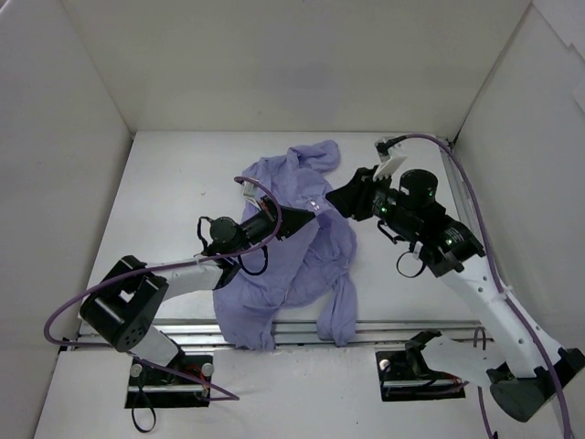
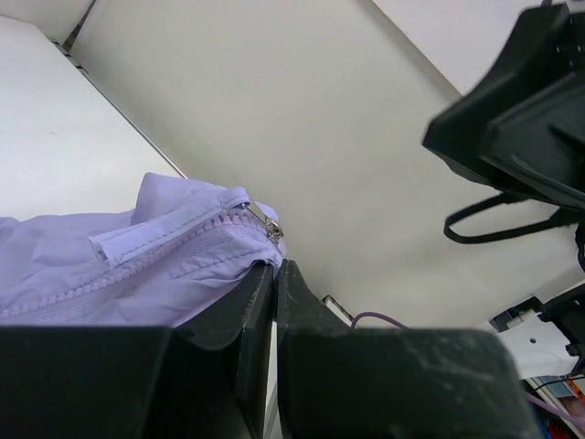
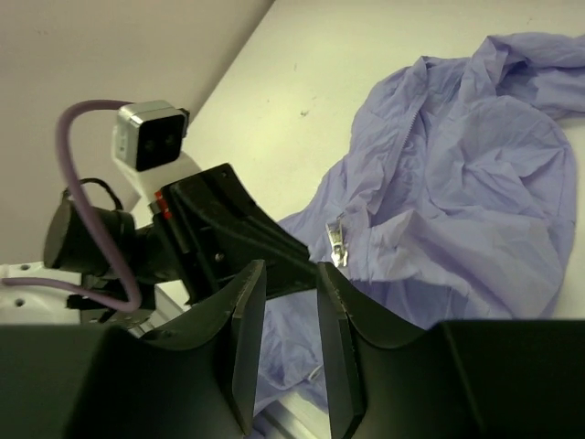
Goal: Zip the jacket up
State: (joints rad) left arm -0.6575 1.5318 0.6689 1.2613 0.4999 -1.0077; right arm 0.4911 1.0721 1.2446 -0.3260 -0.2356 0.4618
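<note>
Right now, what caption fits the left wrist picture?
Left gripper pinching the lavender jacket beside its zipper pull, right arm looming close.

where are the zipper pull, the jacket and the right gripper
zipper pull [image 2: 265,219], left wrist view, its metal tab
jacket [image 1: 311,261], top view, middle of the fabric
right gripper [image 3: 291,268], right wrist view, midway between its fingertips
</note>
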